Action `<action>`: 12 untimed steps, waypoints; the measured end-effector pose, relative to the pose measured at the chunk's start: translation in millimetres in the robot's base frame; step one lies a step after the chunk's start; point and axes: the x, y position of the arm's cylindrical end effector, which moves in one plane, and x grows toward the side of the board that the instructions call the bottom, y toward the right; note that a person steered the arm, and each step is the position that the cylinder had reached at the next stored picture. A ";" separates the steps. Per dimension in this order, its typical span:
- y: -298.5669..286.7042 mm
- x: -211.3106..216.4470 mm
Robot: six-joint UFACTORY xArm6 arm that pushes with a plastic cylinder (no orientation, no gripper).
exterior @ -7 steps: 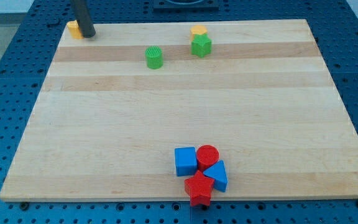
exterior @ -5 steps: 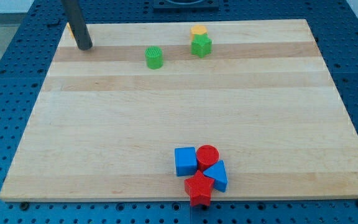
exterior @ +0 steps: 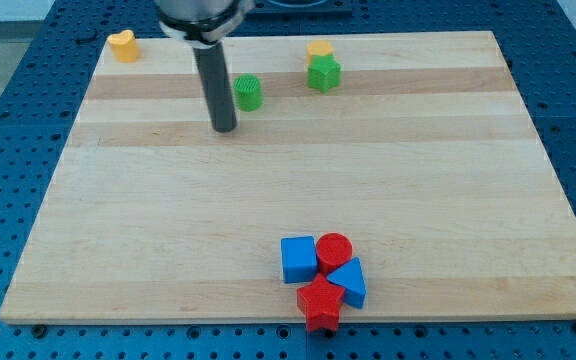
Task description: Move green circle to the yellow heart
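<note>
Pale wooden worktop (exterior: 168,230) on a blue perforated base, blocks at its far edge and near edge.

Far left sits the yellow heart (exterior: 121,45), its lobes up toward the far edge. The dark rod stands nearly upright, leaning slightly, and my tip (exterior: 225,128) rests just left of and nearer than the green circle (exterior: 248,92), apart from it; there are no fingers. The circle stands upright, round, with no long axis. Further right, a yellow block (exterior: 319,49) touches a green star (exterior: 323,73). Near edge: blue square (exterior: 298,259), red circle (exterior: 334,248), blue triangle (exterior: 349,282), red star (exterior: 319,303), clustered.
</note>
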 end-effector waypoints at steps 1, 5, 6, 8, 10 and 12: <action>34.2 -2.7; 15.4 -55.3; -4.0 -55.3; -47.4 -55.3; -68.3 -81.1; -98.0 -115.5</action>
